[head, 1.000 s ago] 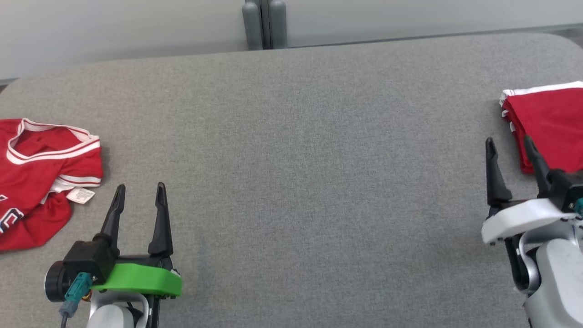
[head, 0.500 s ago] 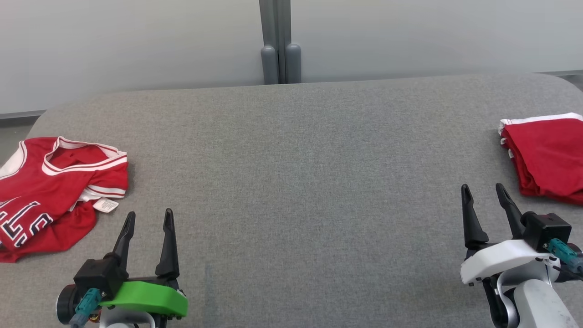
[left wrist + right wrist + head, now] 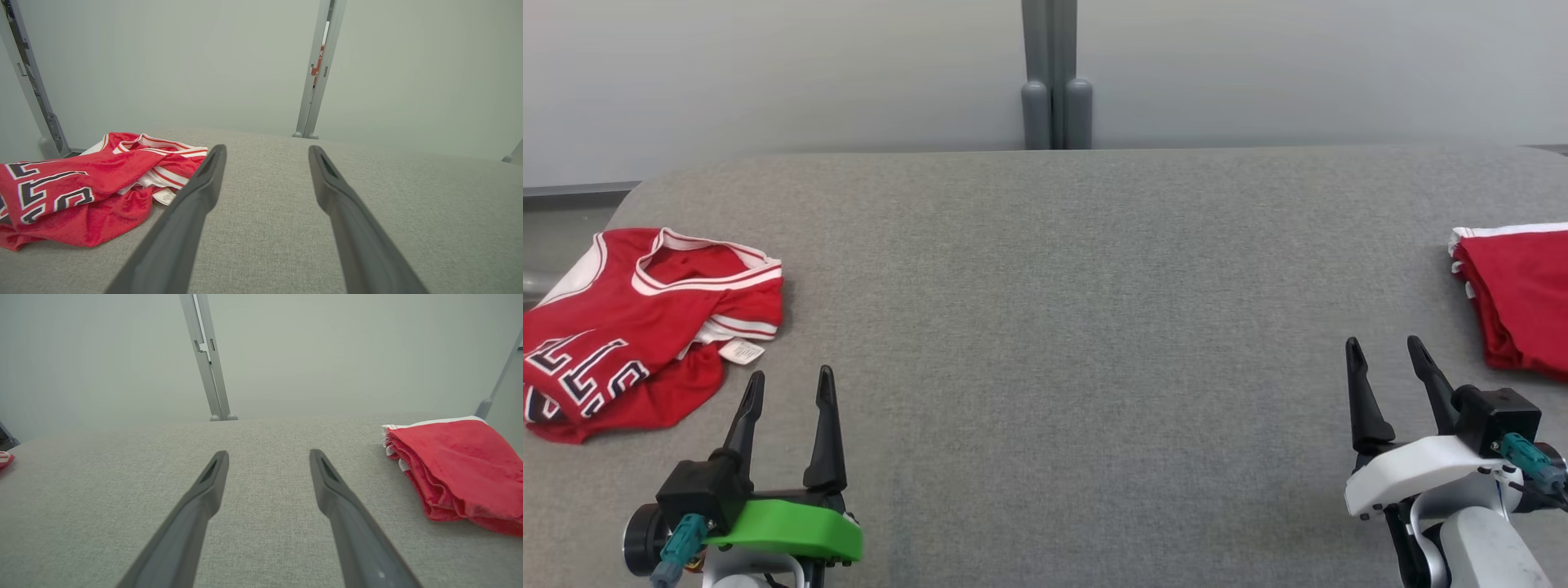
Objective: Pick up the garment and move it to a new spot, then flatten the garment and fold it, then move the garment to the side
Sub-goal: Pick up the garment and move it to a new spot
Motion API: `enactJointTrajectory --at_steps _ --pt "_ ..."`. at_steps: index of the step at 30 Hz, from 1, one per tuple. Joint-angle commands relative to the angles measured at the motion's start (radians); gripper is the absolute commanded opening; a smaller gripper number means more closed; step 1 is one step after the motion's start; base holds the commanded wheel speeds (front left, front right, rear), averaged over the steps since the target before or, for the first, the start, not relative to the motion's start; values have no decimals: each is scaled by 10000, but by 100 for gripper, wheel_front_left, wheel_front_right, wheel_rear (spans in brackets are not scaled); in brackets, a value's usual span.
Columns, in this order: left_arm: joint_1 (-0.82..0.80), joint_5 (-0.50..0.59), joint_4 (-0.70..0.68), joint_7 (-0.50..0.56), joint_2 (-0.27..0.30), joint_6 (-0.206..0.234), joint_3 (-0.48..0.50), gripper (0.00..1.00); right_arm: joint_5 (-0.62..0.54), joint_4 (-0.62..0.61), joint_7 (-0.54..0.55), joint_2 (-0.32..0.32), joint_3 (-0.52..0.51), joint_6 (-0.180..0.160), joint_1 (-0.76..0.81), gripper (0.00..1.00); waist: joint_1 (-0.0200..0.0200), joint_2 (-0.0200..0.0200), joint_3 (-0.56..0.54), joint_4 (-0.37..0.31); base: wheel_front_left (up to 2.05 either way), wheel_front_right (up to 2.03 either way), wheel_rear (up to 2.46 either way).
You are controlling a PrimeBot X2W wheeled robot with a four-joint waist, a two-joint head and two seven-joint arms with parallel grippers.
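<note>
A crumpled red jersey (image 3: 629, 327) with white trim and dark lettering lies at the table's left edge, also in the left wrist view (image 3: 81, 188). A folded red garment (image 3: 1523, 298) rests at the right edge, seen too in the right wrist view (image 3: 457, 469). My left gripper (image 3: 791, 385) stands open and empty, just right of the jersey and nearer me. Open and empty as well, my right gripper (image 3: 1384, 353) sits left of the folded garment and apart from it.
The grey fabric table (image 3: 1062, 310) spans the head view, with rounded far corners. A pale wall and a grey post (image 3: 1056, 73) stand behind it. The post (image 3: 314, 81) also shows beyond the left gripper's fingers.
The head camera has tilted up and turned, so the table sits lower in view. The right gripper has drawn back from the folded garment's edge and left of it. The left gripper has shifted a little.
</note>
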Motion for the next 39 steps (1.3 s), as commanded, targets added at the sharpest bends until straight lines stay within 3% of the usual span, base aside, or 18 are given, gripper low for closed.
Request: enactJointTrajectory --at_steps 1,20,32,39 --pt "43 118 -74 2 20 33 11 100 11 14 -25 20 -12 -18 175 100 0 0 -7 440 0 0 0" --pt "532 335 -234 2 23 52 623 100 -136 30 -26 140 430 -18 -105 100 0 0 -49 4480 0 0 0" --pt "699 177 -393 2 23 105 1075 100 -87 129 -26 82 846 -18 -284 100 0 0 182 4832 0 0 0" --pt "-178 314 524 0 23 -94 1059 100 -168 100 -26 -75 942 -19 -351 100 0 0 354 4670 0 0 0"
